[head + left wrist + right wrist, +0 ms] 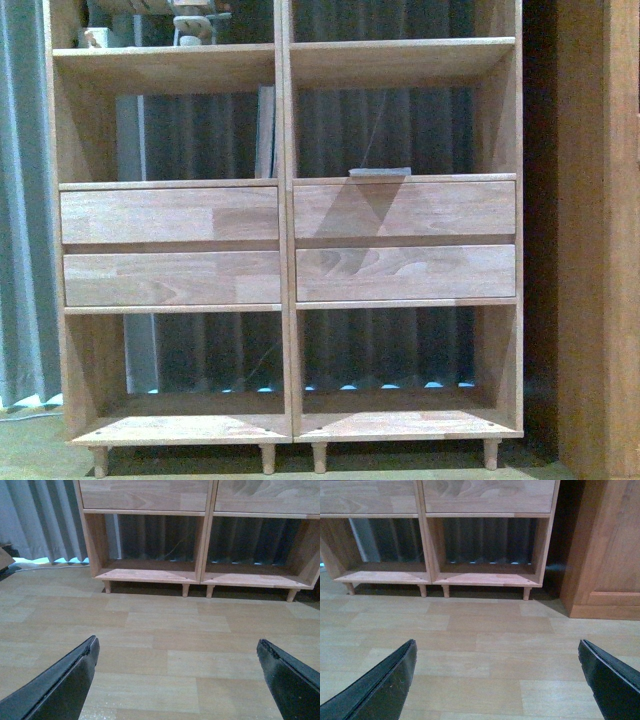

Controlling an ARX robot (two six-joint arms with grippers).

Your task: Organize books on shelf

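The light-wood shelf (285, 240) fills the front view, with four drawer fronts across its middle. A pale upright book (265, 130) stands against the centre divider in the left compartment above the drawers. A thin greyish book (380, 172) lies flat at the front edge of the right compartment above the drawers. Neither arm shows in the front view. My left gripper (176, 642) is open and empty above the wood floor, facing the shelf's bottom compartments (200, 575). My right gripper (496, 642) is open and empty above the floor, facing the shelf's lower right (487, 577).
A darker reddish wooden cabinet (600, 240) stands right of the shelf and shows in the right wrist view (605, 555). Grey curtains (20, 200) hang behind and to the left. Small objects (195, 20) sit in the top left compartment. The shelf stands on peg legs (268, 458).
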